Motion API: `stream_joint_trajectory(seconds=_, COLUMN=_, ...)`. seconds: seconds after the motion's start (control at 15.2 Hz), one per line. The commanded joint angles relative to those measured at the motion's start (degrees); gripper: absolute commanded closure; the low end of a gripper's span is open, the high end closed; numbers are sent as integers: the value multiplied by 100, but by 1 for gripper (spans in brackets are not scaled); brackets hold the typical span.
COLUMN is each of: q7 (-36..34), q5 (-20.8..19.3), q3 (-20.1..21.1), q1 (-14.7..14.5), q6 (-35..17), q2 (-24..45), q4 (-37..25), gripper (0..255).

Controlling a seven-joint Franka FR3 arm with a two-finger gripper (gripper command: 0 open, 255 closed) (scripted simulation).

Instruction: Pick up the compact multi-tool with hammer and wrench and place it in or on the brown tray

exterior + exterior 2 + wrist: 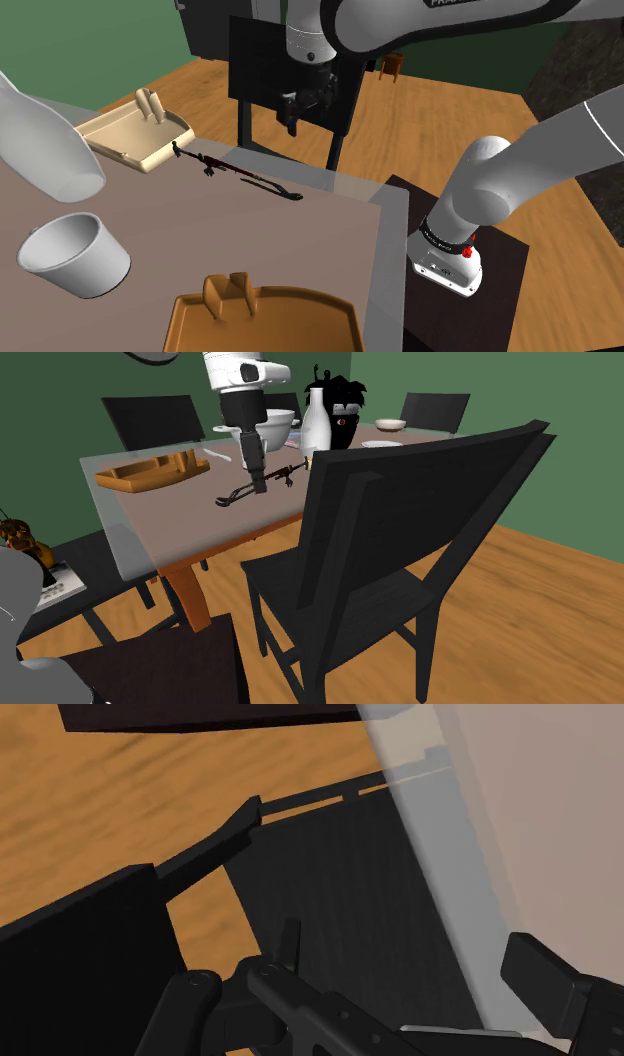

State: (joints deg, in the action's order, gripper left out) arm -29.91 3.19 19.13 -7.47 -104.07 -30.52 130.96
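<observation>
Shoulder view: multi-tool (235, 172) on grey table (250, 235), wood floor (440, 120), green wall (90, 40).

Wood-grain floor (440, 120), matt black chair (400, 542), smooth brown tray (270, 325), smooth white cup (75, 255), matt table top (200, 230)

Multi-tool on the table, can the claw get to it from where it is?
Probably yes. The multi-tool lies bare near the table edge, nothing on it or crowding it. The open claw hangs over that edge, apart from it, with only air between.
</observation>
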Motion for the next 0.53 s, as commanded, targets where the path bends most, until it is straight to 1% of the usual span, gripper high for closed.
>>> stream_joint_trajectory(seconds=0.0, q7=-280, q5=-17, q3=270, q1=-40, q6=-150, q2=259, q4=-208, gripper=0)
stream_joint_trajectory(seconds=0.26, q7=-801, q5=-203, q3=769, q1=-53, q6=-402, q2=841, q4=-690, gripper=0)
stream_joint_trajectory(seconds=0.46, q7=-1232, q5=-460, q3=1151, q1=-45, q6=-541, q2=1332, q4=-1114, gripper=0)
